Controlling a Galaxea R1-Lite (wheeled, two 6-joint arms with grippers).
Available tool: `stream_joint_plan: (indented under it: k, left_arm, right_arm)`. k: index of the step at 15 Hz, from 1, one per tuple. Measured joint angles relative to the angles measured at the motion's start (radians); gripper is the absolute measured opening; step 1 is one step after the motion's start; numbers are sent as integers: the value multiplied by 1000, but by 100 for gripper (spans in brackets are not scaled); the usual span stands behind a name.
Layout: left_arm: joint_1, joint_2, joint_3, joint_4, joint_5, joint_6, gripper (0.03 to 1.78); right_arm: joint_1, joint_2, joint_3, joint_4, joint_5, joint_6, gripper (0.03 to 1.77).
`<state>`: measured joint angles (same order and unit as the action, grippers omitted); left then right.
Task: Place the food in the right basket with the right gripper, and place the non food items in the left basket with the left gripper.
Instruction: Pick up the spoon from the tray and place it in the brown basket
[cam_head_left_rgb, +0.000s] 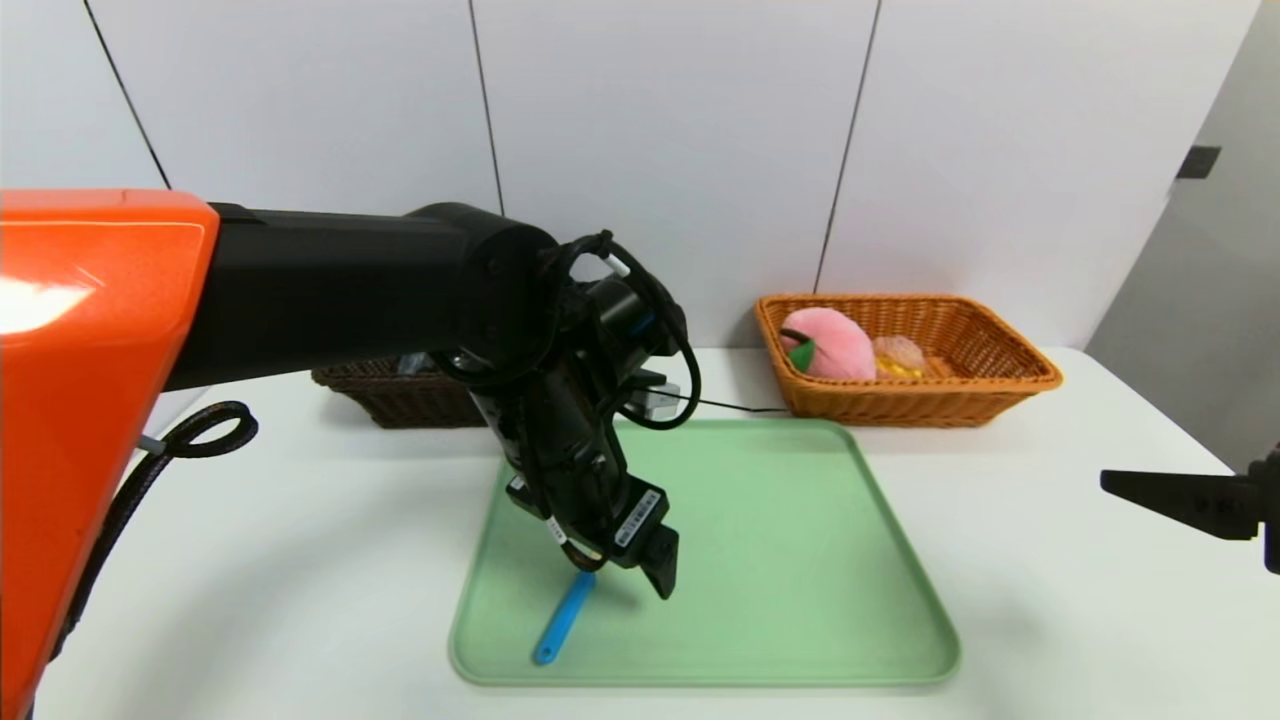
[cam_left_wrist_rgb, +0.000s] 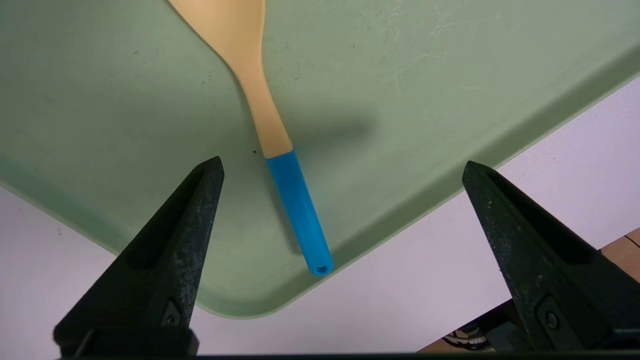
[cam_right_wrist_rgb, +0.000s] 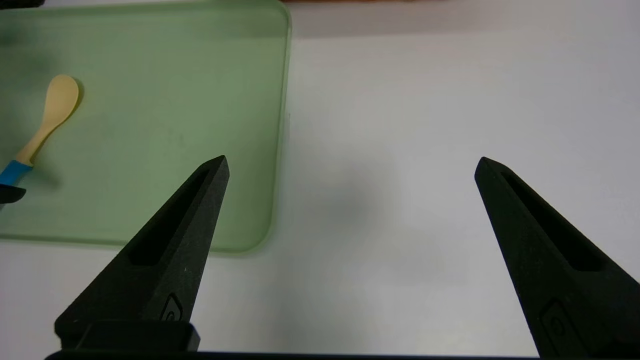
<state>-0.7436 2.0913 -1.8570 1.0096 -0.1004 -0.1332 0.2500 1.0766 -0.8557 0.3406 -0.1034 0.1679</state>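
Spoon (cam_left_wrist_rgb: 280, 150) (blue handle) lies between the wide-open, empty left gripper (cam_left_wrist_rgb: 342, 167) fingers, seemingly untouched.

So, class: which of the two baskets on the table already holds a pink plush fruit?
The light orange basket holds the pink plush fruit; the dark brown basket shows none.

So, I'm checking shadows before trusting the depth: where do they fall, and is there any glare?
Head view: the left gripper shades the tray beside the spoon, and glare streaks the orange arm cover. Left wrist view: a soft shadow crosses the spoon's handle. Right wrist view: a faint shadow lies on the table.
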Motion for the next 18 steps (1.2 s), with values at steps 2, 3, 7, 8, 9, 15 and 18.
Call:
stream_joint_plan:
  k: [2, 3, 7, 8, 9, 15, 18]
  left_arm:
    - [0, 7, 0, 0, -1, 0, 169]
    - [0, 10, -1, 0, -1, 0, 169]
    - [3, 32, -3, 0, 2, -7, 169]
    - [5, 43, -7, 0, 5, -23, 169]
    - [7, 53, -9, 1, 7, -40, 169]
    - [12, 71, -19, 15, 7, -84, 169]
    - [13, 69, -18, 64, 7, -88, 169]
  right_arm:
    - [0, 25, 6, -77, 21, -67, 170]
    - [0, 37, 7, -83, 25, -74, 170]
    - [0, 54, 30, -85, 26, -70, 170]
    - [0, 54, 35, -86, 26, -70, 170]
    - [0, 55, 37, -86, 26, -70, 170]
    - [0, 51, 55, -86, 25, -72, 170]
    - [0, 44, 66, -86, 26, -72, 170]
